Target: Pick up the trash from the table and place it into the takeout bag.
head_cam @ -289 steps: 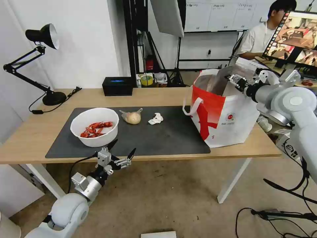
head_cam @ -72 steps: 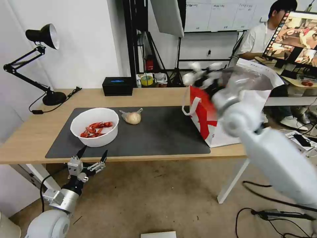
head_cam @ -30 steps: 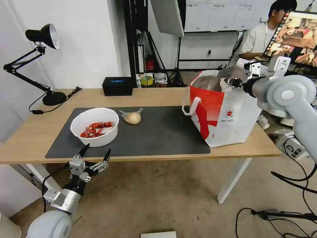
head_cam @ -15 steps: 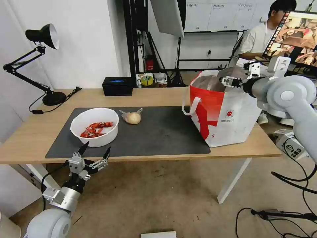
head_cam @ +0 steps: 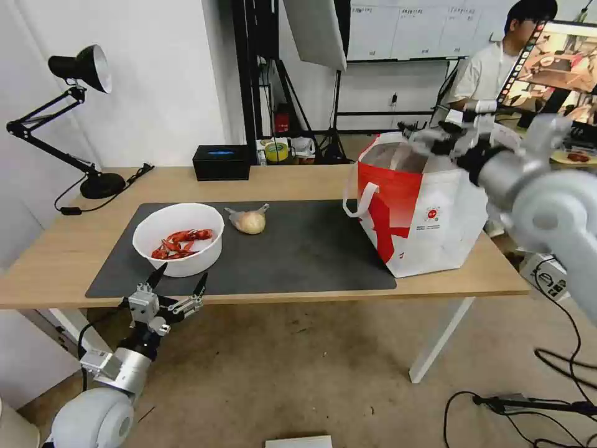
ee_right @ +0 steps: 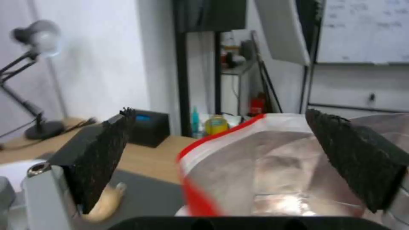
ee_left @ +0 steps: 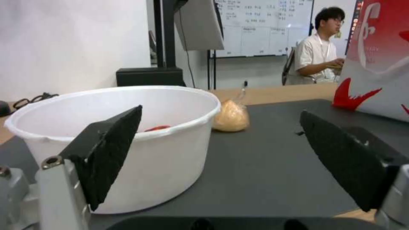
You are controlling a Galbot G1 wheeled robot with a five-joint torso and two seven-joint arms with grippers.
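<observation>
Head view / table (head_cam: 292, 180): light wood top with a dark grey mat (head_cam: 298, 255) on it.
Head view / takeout bag (head_cam: 429, 218): upright at the right end of the table, near-left corner on the mat, mouth open, foil lining visible.
Head view / bowl (head_cam: 178, 238): white, on the left part of the mat, red crayfish shells (head_cam: 180, 244) inside.
Head view / small clear bag (head_cam: 249, 220): tan lump inside, on the mat just right of the bowl, not touching it.
Head view / right gripper (head_cam: 429, 138): above the bag's open mouth, motion-blurred, nothing visible between the fingers.
Head view / left gripper (head_cam: 177, 285): low at the near table edge, just in front of the bowl, fingers spread wide, empty.
Head view / background: black desk lamp (head_cam: 74, 118) at far left, black box (head_cam: 221, 162) at the far edge.
Left wrist view / left gripper (ee_left: 221, 150): both black pads far apart, nothing held. Bowl (ee_left: 115, 143) close ahead, partly behind one pad; small clear bag (ee_left: 231, 116) beyond it on the mat (ee_left: 264, 166); takeout bag (ee_left: 379, 80) off to the side.
Right wrist view / right gripper (ee_right: 230, 159): pads wide apart, empty. Takeout bag (ee_right: 273, 166) directly below, foil interior open to the camera. Black box (ee_right: 149, 129) and desk lamp (ee_right: 36, 76) farther off.
</observation>
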